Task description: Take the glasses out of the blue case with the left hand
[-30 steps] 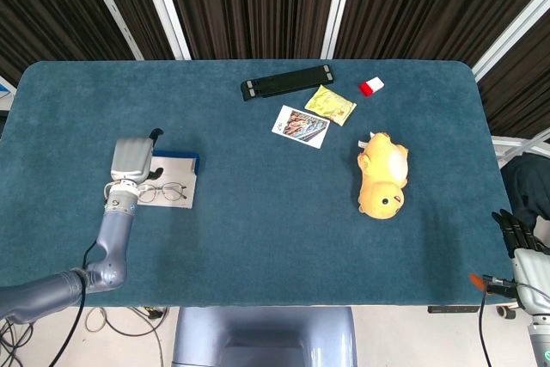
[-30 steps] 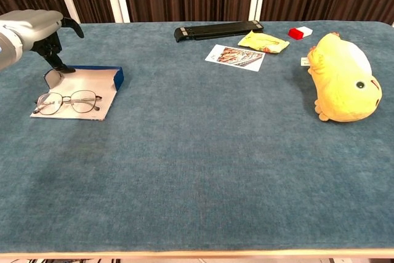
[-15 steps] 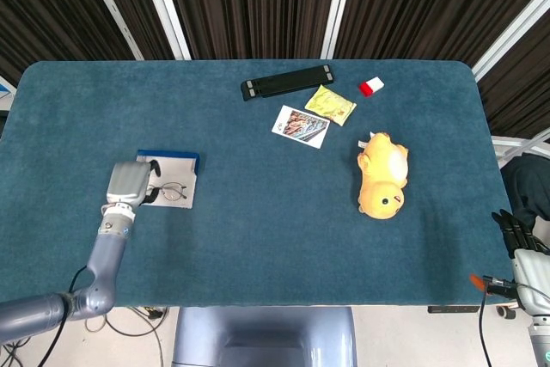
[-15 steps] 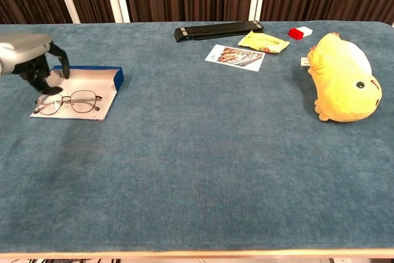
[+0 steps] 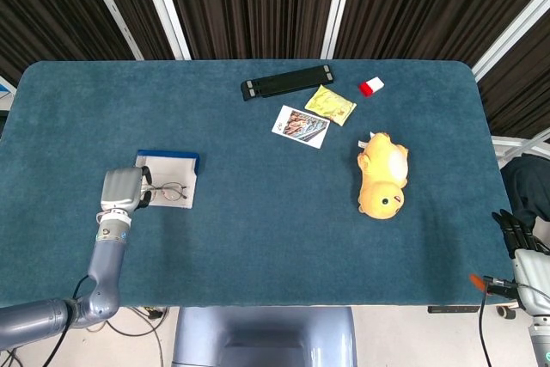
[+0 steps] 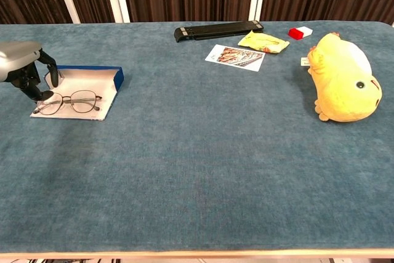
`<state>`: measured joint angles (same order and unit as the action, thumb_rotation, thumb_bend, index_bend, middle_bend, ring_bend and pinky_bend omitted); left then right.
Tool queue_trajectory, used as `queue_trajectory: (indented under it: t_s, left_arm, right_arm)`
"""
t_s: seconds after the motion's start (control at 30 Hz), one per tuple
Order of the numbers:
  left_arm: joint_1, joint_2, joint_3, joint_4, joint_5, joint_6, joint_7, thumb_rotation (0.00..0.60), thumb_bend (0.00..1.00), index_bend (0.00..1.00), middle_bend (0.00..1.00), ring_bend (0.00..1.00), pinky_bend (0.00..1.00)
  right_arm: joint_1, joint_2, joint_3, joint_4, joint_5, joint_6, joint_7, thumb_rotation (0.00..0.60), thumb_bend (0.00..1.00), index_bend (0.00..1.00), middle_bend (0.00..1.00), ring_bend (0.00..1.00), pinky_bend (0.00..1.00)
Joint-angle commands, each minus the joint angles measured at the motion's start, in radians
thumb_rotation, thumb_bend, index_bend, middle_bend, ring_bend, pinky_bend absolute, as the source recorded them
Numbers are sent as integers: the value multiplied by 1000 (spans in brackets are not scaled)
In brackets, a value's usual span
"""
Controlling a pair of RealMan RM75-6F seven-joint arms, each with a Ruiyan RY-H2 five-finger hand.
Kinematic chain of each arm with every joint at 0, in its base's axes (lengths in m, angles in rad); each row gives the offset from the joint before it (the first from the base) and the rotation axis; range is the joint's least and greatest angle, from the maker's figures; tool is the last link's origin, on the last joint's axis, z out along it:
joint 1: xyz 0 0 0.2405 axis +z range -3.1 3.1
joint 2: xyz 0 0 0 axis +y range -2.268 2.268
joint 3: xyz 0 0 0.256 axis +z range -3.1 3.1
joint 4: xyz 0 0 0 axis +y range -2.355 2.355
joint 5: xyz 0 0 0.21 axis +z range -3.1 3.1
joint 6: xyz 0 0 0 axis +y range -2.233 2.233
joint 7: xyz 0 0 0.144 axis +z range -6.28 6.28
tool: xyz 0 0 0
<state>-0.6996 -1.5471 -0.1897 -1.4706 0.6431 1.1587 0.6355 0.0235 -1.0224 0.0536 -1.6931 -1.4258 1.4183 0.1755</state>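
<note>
Left hand [image 6: 24,72] sits at the left end of the blue case [image 6: 119,76], fingers [image 6: 40,95] pointed down and curled, tips touching or right at the left temple end of the glasses [image 6: 69,101]. Cannot tell if the fingers actually pinch the frame; thumb stands apart from the others in the chest view. Head view shows the same hand [image 5: 121,190] covering the case's left edge, glasses [image 5: 170,191] just beside it.

Glasses lie flat and folded on the white inner lining of the open case [image 5: 169,157], lenses toward the near edge, still inside the case.

Right hand [image 5: 518,237] hangs off the table's right edge, well apart from everything, dark fingers close together and holding nothing.

Also on the teal table [image 6: 203,152]: yellow plush toy [image 6: 342,79] at right, black bar [image 6: 217,29] at the far side, yellow packet [image 6: 263,42], picture card [image 6: 235,56], small red-and-white block [image 6: 300,32].
</note>
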Motion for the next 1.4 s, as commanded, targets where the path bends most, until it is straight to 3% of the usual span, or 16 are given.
queue_trajectory:
  t_s: [0.03,0.4,1.2,1.4]
  left_arm:
    - [-6,-12,-8,17,-16,-9,10,600,369,494,1000,957,1000]
    - [-34,-59,-37,73,-63,-43,33,600,382,501,1000,957,1000]
    - [-45,-91,-43,103,-96,-62,59,600,384,522,1000,957,1000]
    - [-44,-93,-42,104,-94,-59,60,600,443,579,1000,960,1000]
  right_arm:
    - [0,0,0,0,0,0,1,600,159,0,0,0,199]
    - [0,-1,1,-1,3,-1,-1,600,158,0,0,0,200]
    - [0,0,1,-3,5,-2,0,600,158,0,0,0,200]
    - [1,0,1,-3,5,-3,2,600,159,0,0,0,200]
